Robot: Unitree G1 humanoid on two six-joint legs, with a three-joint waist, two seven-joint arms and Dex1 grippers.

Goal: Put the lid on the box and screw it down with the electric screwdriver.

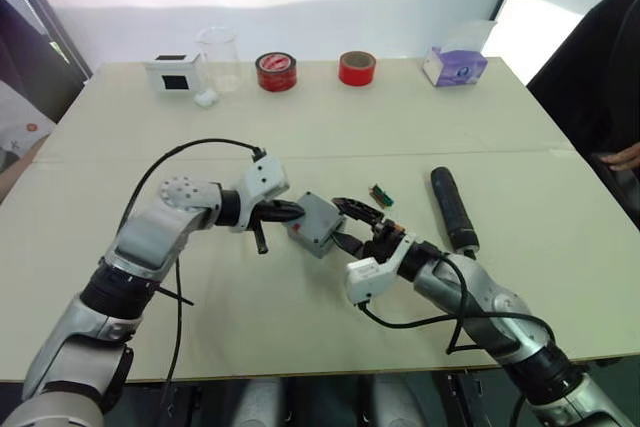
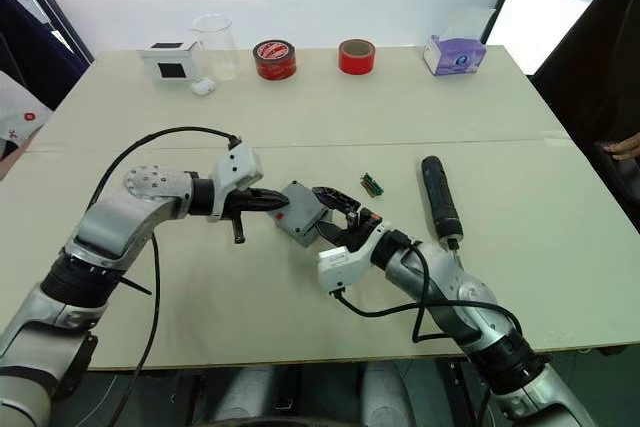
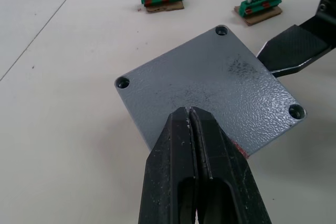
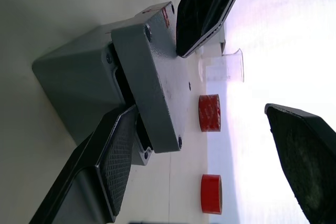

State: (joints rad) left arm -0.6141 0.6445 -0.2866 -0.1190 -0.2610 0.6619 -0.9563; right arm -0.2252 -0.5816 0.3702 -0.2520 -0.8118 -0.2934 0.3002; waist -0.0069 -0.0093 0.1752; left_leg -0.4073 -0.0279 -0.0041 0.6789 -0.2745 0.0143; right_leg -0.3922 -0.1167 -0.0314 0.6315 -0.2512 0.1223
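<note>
- Beige table [image 1: 300, 137]; box [image 1: 318, 225] mid-table, lid [image 4: 152, 77] laid on it askew.
- Left gripper [image 3: 190, 116] closed, pressing lid; right gripper [image 1: 347, 224] wide, one finger at box.
- Screwdriver [image 1: 453, 209] lying apart to the right.
- Risk: lid may slide off-register, holes misaligned.

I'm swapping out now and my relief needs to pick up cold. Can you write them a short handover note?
Left hand: shut, tips pressing on the lid.
Right hand: open, one finger at the lid's edge, holding nothing.
Lid sits on the box mid-table but skewed; a gap shows at one corner.
Screwdriver lies untouched on the table to the robot's right.
Done: lid placed on box.
Left: square the lid, pick up the screwdriver, drive the corner screws.
</note>
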